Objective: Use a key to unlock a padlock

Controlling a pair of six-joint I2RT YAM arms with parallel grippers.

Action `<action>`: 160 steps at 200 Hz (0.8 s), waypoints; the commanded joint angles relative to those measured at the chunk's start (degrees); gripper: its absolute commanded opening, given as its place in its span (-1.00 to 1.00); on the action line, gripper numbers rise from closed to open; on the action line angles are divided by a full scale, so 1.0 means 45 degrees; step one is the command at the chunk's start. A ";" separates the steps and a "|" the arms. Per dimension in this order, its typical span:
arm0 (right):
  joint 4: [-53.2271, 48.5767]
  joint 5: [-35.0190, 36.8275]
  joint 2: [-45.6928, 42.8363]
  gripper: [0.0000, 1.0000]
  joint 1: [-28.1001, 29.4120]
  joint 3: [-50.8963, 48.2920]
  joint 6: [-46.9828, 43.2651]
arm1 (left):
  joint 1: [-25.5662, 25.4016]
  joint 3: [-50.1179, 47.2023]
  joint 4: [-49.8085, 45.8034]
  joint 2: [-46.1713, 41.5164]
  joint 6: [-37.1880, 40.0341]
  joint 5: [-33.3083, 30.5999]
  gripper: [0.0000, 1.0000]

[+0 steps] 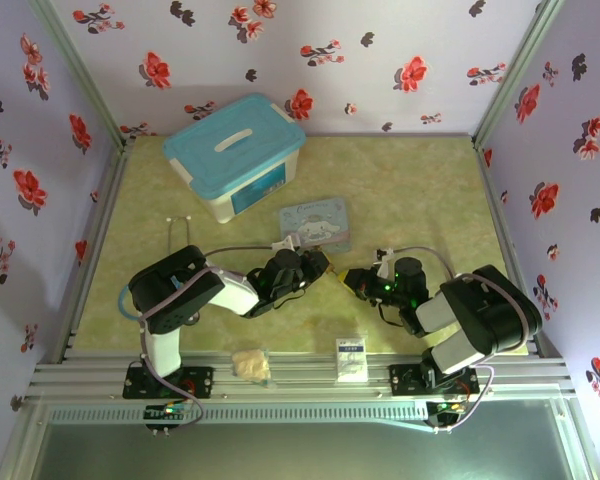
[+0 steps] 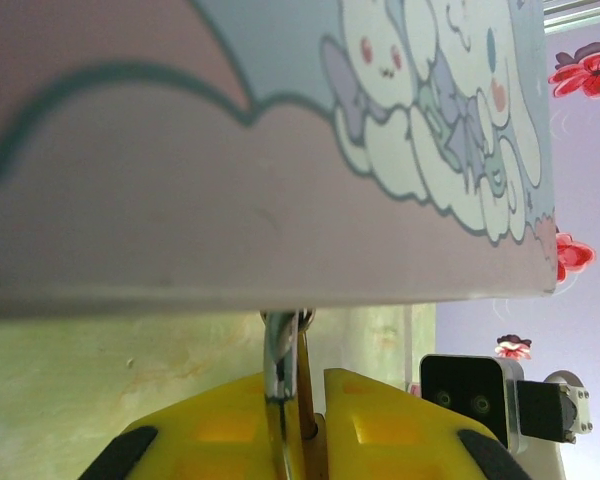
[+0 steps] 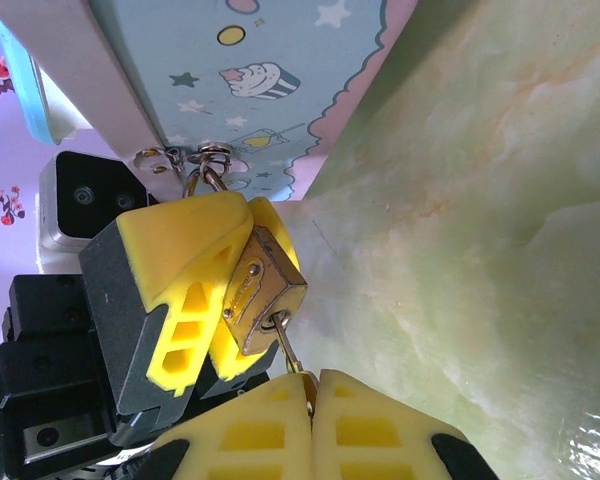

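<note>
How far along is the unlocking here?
Done: the left gripper clamps the padlock, which hangs on loops of the tin, and the key, pinched by the right gripper, is in the keyhole. In hand: the turn, probably. Left: the shackle looks closed, so it must spring open.

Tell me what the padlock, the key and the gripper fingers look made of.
Padlock: brass-coloured metal with a brushed, dull shine and scuffed edges. Key: thin grey metal, likely steel, going by its slim glinting shaft. Gripper fingers: matte yellow plastic, probably printed, judging by the ribbed hollow cells.
</note>
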 commanded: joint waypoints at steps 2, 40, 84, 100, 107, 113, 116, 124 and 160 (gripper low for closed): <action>0.1411 0.0094 0.0413 -1.00 -0.0083 0.0200 0.0395 | -0.0098 0.0322 0.0979 -0.0086 -0.0291 0.0273 -1.00; 0.3328 -0.0007 0.1768 -1.00 -0.0158 0.0124 0.1020 | -0.0140 0.0207 0.1435 -0.0101 -0.0465 0.0192 -1.00; 0.3594 -0.0139 0.1881 -1.00 -0.0163 0.0223 0.0975 | -0.0115 0.0372 0.1390 -0.0019 -0.0388 0.0489 -1.00; 0.3476 -0.0169 0.1713 -1.00 -0.0170 0.0343 0.1048 | -0.0150 0.0525 0.1367 0.0021 -0.0371 0.0539 -1.00; 0.3583 -0.0121 0.1730 -1.00 -0.0166 0.0356 0.1106 | -0.0157 0.0602 0.1297 -0.0013 -0.0357 0.0578 -1.00; 0.3597 -0.0118 0.1732 -1.00 -0.0161 0.0421 0.1159 | -0.0154 0.0666 0.1171 -0.0035 -0.0342 0.0629 -1.00; 0.3592 -0.0120 0.1746 -1.00 -0.0178 0.0457 0.1163 | -0.0151 0.0699 0.1117 -0.0047 -0.0322 0.0637 -1.00; 0.3597 -0.0106 0.1771 -1.00 -0.0178 0.0539 0.1195 | -0.0176 0.0760 0.1018 -0.0104 -0.0254 0.0664 -1.00; 0.3592 -0.0010 0.1569 -1.00 -0.0149 0.0931 0.1642 | -0.0234 0.1013 0.0810 -0.0235 -0.0238 0.0866 -1.00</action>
